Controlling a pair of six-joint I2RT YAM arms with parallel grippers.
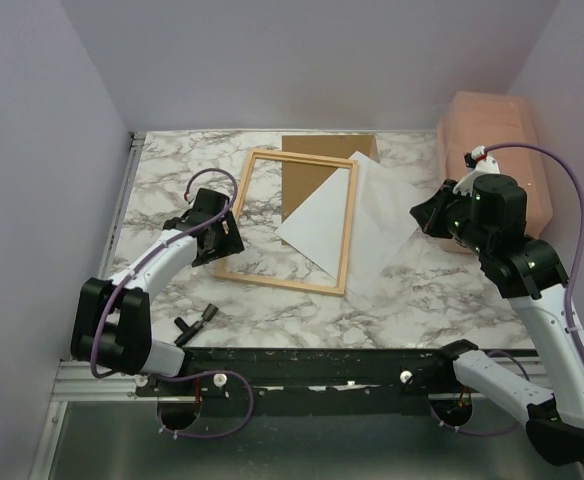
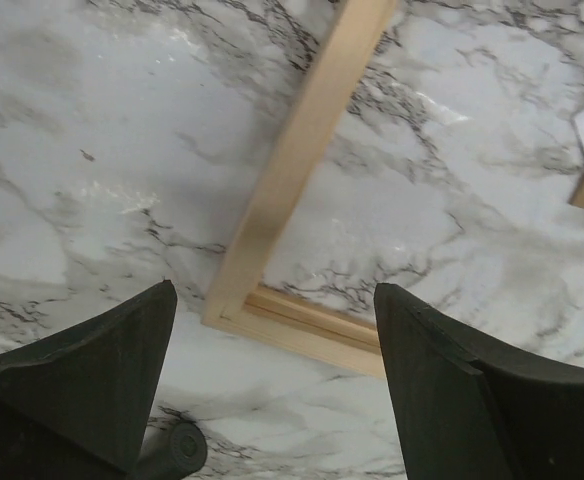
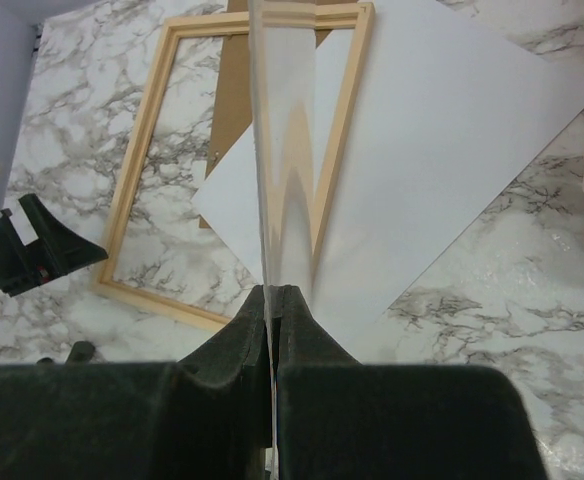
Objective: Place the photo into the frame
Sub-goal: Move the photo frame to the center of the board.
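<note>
The light wood frame (image 1: 344, 235) lies flat mid-table; it also shows in the right wrist view (image 3: 137, 150). The photo (image 1: 317, 220) lies white side up and diagonal, and the frame's right rail crosses over it; it also shows in the right wrist view (image 3: 452, 140). My left gripper (image 1: 219, 237) is open and empty, hovering at the frame's near left corner (image 2: 272, 310). My right gripper (image 1: 422, 215) is to the right of the frame, shut on a thin glossy see-through sheet (image 3: 284, 150). I see this sheet edge-on, and it mirrors the frame.
A brown backing board (image 1: 322, 165) lies under the frame's far end. A pink plastic bin (image 1: 497, 140) stands at the back right beside my right arm. A small black part (image 1: 197, 320) lies near the front left. Walls close in on three sides.
</note>
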